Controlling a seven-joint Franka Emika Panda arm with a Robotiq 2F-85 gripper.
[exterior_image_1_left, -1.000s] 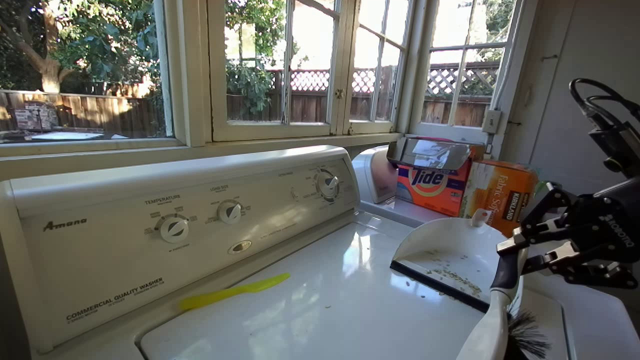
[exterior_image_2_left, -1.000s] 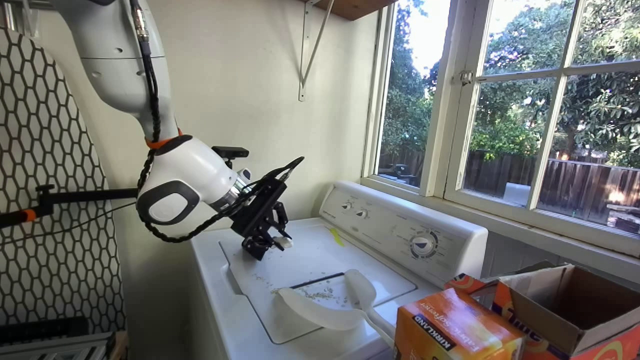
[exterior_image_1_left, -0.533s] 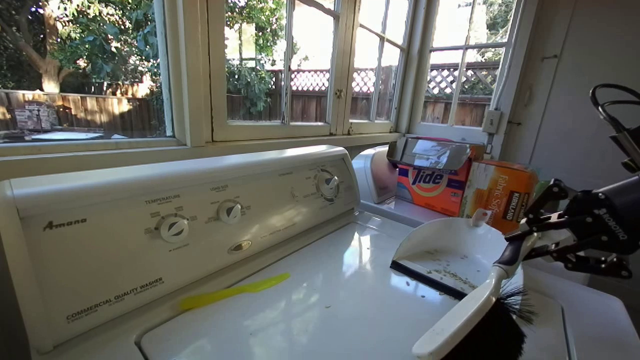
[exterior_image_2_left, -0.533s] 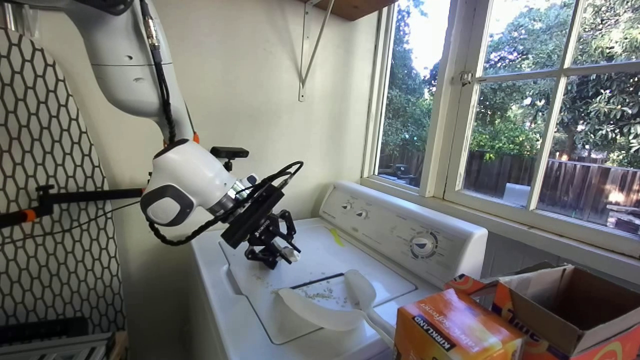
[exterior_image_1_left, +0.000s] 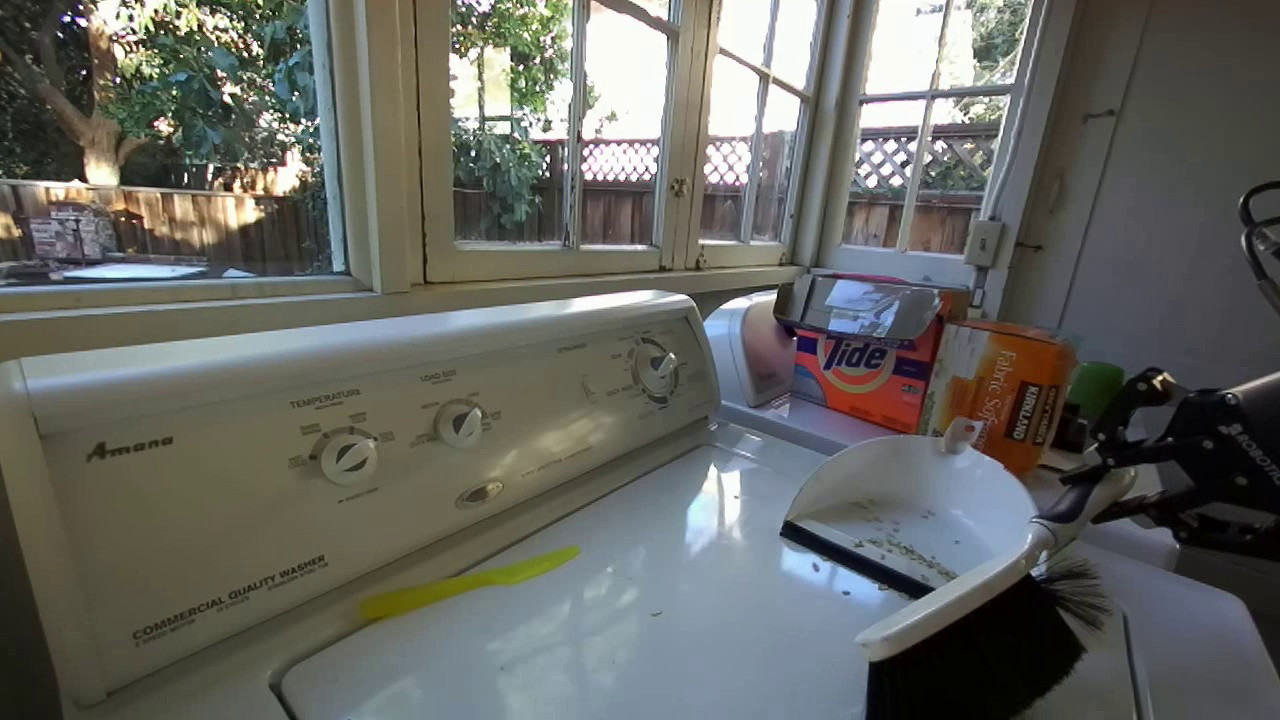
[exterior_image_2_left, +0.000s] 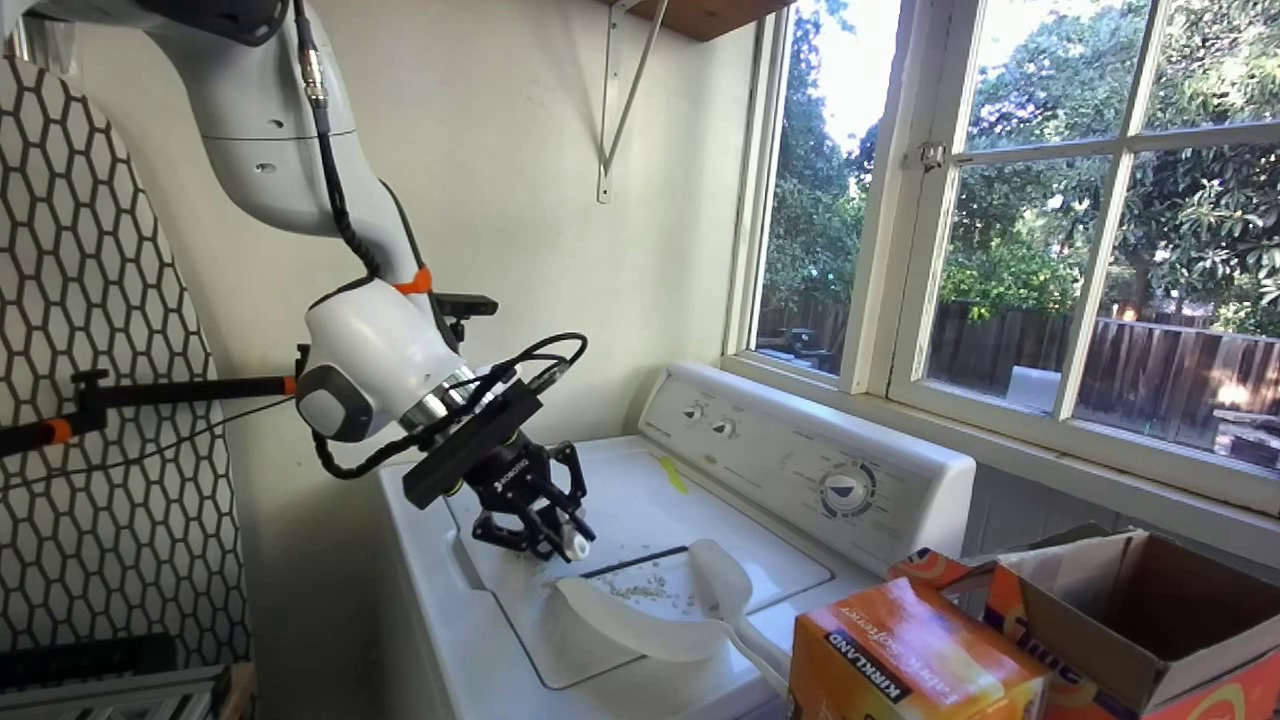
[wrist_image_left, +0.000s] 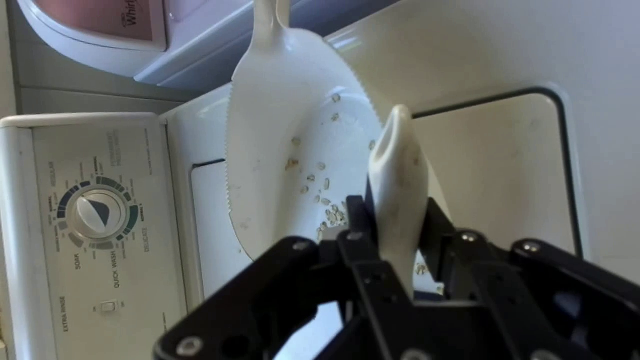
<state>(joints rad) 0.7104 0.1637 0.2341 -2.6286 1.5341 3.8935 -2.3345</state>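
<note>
At the left of an exterior view, the washer's control panel (exterior_image_1_left: 400, 520) carries three white dials (exterior_image_1_left: 348, 457), and a yellow utensil (exterior_image_1_left: 470, 582) lies just before it. Toward the right, an orange Tide box (exterior_image_1_left: 855, 385) stands beyond the white dustpan (exterior_image_1_left: 880, 475), which rests on the washer's lid (exterior_image_1_left: 620, 650) with small pale bits (exterior_image_1_left: 912, 552) scattered inside. Next comes the brush (exterior_image_1_left: 955, 597), slanting, its dark bristles (exterior_image_1_left: 985, 650) down near the dustpan's black lip (exterior_image_1_left: 850, 557); whether they touch the lid I cannot tell. Beyond it stands the orange Kirkland box (exterior_image_1_left: 1000, 390). Farthest right, the gripper (wrist_image_left: 396, 215) is clamped on the brush's handle (wrist_image_left: 400, 180), its end showing between the fingers (wrist_image_left: 361, 215) in the wrist view.
</note>
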